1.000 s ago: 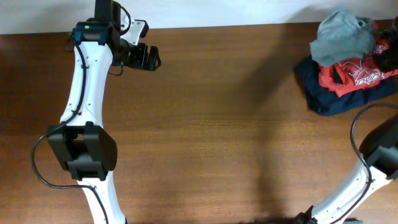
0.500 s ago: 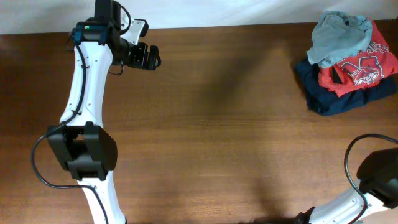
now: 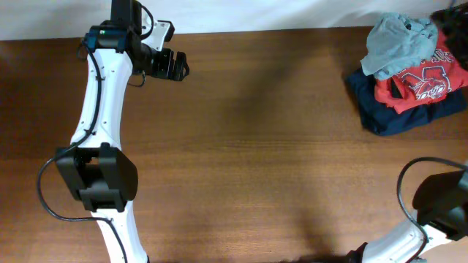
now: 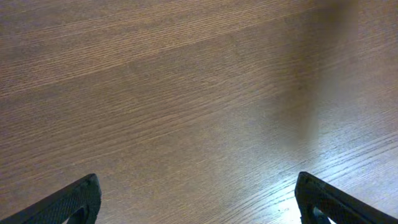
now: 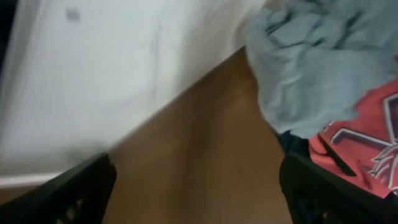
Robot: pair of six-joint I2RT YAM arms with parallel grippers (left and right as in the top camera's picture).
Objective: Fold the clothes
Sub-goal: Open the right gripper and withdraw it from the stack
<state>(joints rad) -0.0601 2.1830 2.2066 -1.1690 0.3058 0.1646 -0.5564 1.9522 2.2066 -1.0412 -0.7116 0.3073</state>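
Overhead, the T-shirt (image 3: 398,44) lies bunched and wrinkled at the far right corner of the table (image 3: 256,146). It sits on top of a red shirt (image 3: 428,77) with white lettering, and that shirt lies on a folded navy garment (image 3: 391,117). The 3 make 1 pile close to the table's far edge. The T-shirt covers the far left part of the pile and hangs a little past the red shirt's left side. It is crumpled, not spread flat.

The left gripper (image 3: 174,66) is over the far left part of the table, well apart from the pile. In the left wrist view its 2 fingertips (image 4: 68,202) show in the bottom corners, spread wide, with only bare wood between them. It is fully open and holds nothing.

The right arm (image 3: 439,199) shows at the bottom right of the overhead view and runs out of frame.

The right wrist view is blurred. There the right gripper (image 5: 202,193) has its 2 fingertips (image 5: 81,186) wide apart, with only wood between them, so it is open and empty. The T-shirt (image 5: 317,68) fills the upper right of that view, ahead of the gripper and not touching it. Below it are the red shirt (image 5: 364,152) and a sliver of the navy garment (image 5: 291,142). A white wall (image 5: 93,81) rises beyond the table's edge.
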